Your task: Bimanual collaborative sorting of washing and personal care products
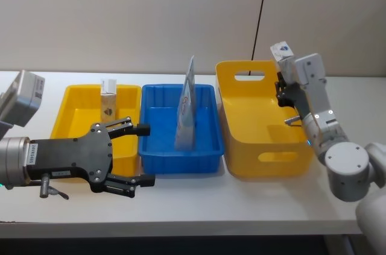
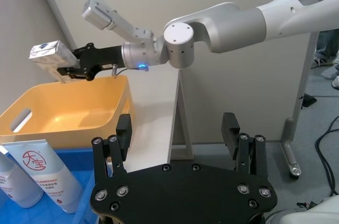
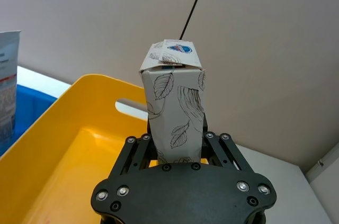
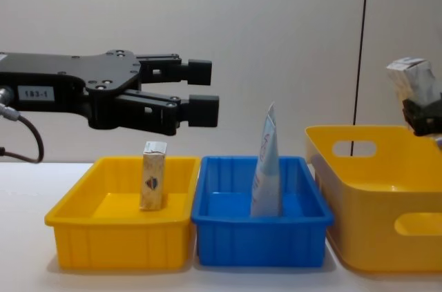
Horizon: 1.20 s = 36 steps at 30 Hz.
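Table carries three bins in a row, each just beside the next: a deep bin, yellow, on the right; a blue bin in the middle; a shallow bin, yellow, on the left.

Left gripper hangs in the air over the shallow bin, its tips about above the seam with the blue bin. Its jaws are spread wide with nothing between them. The arm behind it is cut off by the head view's left edge.

Right gripper is up over the deep bin's far right corner. Its jaws are clamped on the lower end of the held carton, which tilts and is clear of the bin. The carton's base is hidden between the fingers, and the chest view's right edge cuts the gripper.

Tube stands on end in the blue bin, wide end up, nearly edge-on from the head. In the left wrist view a second pale item stands just beside it, cut by the frame; I cannot tell what it is.

Standing carton is upright in the shallow bin, near its far wall.
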Motion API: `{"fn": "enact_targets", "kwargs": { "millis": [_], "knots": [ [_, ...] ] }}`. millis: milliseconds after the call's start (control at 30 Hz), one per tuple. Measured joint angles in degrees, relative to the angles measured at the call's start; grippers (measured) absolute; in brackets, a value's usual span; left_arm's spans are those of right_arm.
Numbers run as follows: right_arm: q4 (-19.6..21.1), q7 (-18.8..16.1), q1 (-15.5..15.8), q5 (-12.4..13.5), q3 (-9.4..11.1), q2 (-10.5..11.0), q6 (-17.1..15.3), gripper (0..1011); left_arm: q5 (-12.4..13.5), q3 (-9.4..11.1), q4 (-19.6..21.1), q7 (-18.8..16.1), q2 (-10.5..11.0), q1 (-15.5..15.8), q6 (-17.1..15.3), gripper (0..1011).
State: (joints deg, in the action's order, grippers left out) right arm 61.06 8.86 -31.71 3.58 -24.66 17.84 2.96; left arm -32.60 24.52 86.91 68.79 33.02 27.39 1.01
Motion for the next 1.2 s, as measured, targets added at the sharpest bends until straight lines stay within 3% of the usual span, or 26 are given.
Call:
{"fn": "enact_targets", "kwargs": {
  "millis": [433, 767, 1000, 1200],
  "knots": [
    [-4.5, 2.9, -3.5, 0.2, 1.8, -4.8, -2.3, 351, 0.0, 0.0, 0.0, 0.0, 0.0, 0.0, 0.0, 1001],
    [-7.5, 4.7, -6.0, 2.2, 4.3, -8.1, -7.0, 351, 0.0, 0.0, 0.0, 0.0, 0.0, 0.0, 0.0, 1002],
    [-9.2, 4.3, -7.3, 3.0, 5.2, -9.3, -9.2, 351, 0.0, 0.0, 0.0, 0.0, 0.0, 0.0, 0.0, 1001],
    [-10.3, 1.8, -8.2, 3.7, 5.3, -9.7, -10.0, 351, 0.0, 0.0, 0.0, 0.0, 0.0, 0.0, 0.0, 1001]
  ]
}}
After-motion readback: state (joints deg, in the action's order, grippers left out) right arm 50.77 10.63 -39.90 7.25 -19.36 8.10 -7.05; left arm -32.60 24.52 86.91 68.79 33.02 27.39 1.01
